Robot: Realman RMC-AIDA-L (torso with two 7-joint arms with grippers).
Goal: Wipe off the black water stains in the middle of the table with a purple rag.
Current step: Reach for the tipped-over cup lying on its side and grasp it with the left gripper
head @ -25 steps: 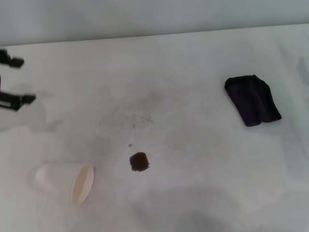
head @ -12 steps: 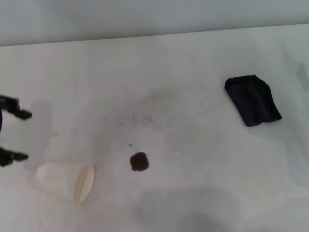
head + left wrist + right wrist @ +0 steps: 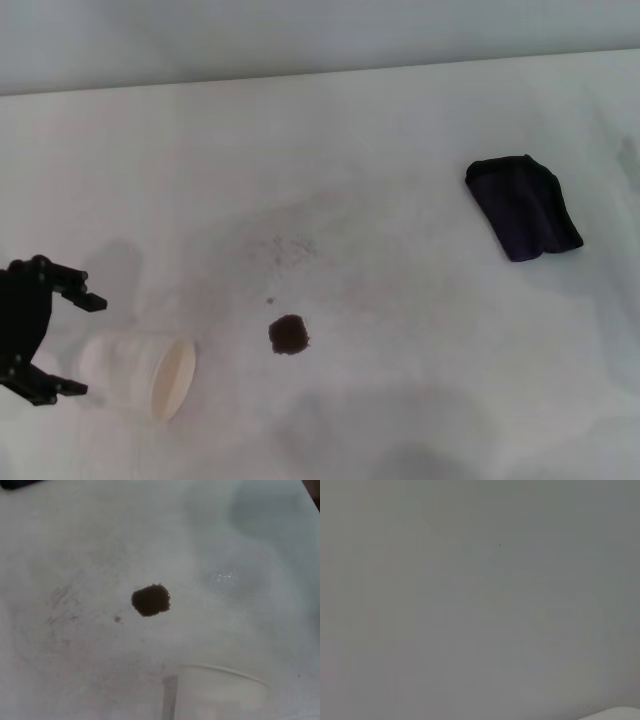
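Note:
The black water stain [image 3: 289, 334] is a small round dark blot on the white table [image 3: 400, 300], with a tiny speck [image 3: 269, 300] close by. It also shows in the left wrist view [image 3: 150, 600]. The purple rag [image 3: 522, 207] lies crumpled at the far right, untouched. My left gripper [image 3: 72, 343] is open at the near left, its fingers on either side of the closed end of a pale paper cup [image 3: 140, 376] lying on its side. The right gripper is out of view.
The paper cup lies left of the stain with its mouth toward it; its rim shows in the left wrist view [image 3: 220, 690]. Faint grey smudges [image 3: 290, 245] mark the table beyond the stain. The table's far edge [image 3: 320, 75] meets a grey wall.
My left gripper has moved from the far left toward me and down to the paper cup, its open fingers now around the cup's closed end. The rag and stain have not moved.

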